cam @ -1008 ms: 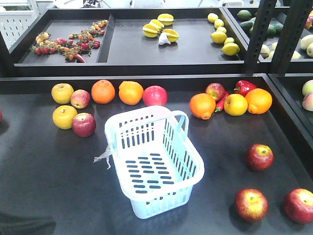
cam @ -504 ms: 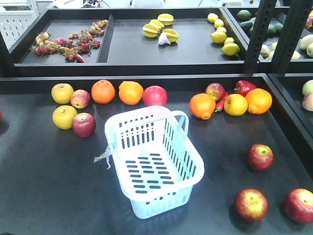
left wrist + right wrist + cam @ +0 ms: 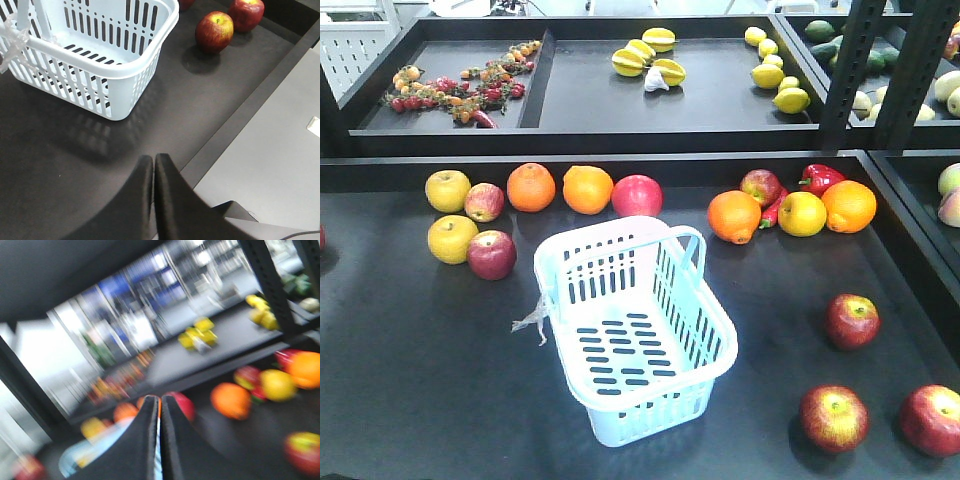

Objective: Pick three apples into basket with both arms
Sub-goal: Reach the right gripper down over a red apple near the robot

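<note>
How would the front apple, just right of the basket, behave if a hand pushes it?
The apple would probably roll: it is round and lies free on the flat shelf. Its skin looks smooth and glossy, so it may slip. It likely keeps its shape.

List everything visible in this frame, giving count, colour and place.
basket: one, pale blue, empty, centre of the near tray
dark red apples: three, red with yellow streaks, front right of the basket
other apples: four, red, behind the basket
oranges: four, orange, back row
yellow fruits: three, yellow, two back left, one back right
red peppers: two, red, back right
star fruits: four, yellow, far tray, centre
lemons: several, yellow, far tray, right
small tomatoes: many, red and orange, far tray, left compartment
left pincer: black, shut, empty, over the near tray's front edge
right pincer: black, shut, empty, raised; view blurred
</note>
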Available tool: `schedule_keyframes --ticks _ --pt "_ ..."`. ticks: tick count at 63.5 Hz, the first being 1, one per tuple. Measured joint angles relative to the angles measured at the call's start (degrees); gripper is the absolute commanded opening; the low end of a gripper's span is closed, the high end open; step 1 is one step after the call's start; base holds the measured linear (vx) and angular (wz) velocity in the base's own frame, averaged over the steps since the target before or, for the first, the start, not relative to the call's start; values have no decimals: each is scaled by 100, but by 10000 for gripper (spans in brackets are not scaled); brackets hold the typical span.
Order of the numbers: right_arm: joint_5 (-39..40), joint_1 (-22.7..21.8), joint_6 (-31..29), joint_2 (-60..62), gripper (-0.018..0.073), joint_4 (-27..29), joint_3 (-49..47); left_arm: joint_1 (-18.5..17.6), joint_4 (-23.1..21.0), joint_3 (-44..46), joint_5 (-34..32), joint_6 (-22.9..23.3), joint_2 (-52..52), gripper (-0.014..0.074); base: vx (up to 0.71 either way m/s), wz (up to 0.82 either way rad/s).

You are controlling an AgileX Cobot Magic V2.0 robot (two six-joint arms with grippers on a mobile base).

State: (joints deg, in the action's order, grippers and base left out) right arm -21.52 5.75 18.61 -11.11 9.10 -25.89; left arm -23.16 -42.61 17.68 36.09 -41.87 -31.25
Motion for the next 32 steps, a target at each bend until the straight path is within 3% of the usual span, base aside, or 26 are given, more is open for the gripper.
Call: schedule_keyframes --ticks 6,13,25,32 --pt "-952 0 -648 -670 80 -182 -743 0 0 0 -45 0 0 -8 0 0" --pt "-1509 0 -1321 -1366 279 -205 -1233 0 0 0 -67 0 0 -8 0 0" --pt "-1210 0 -1766 -2166 650 -166 -1292 0 0 0 -79 0 0 -8 0 0" --pt "-935 0 -1861 -2563 729 -143 -1352 0 0 0 -80 0 0 -8 0 0"
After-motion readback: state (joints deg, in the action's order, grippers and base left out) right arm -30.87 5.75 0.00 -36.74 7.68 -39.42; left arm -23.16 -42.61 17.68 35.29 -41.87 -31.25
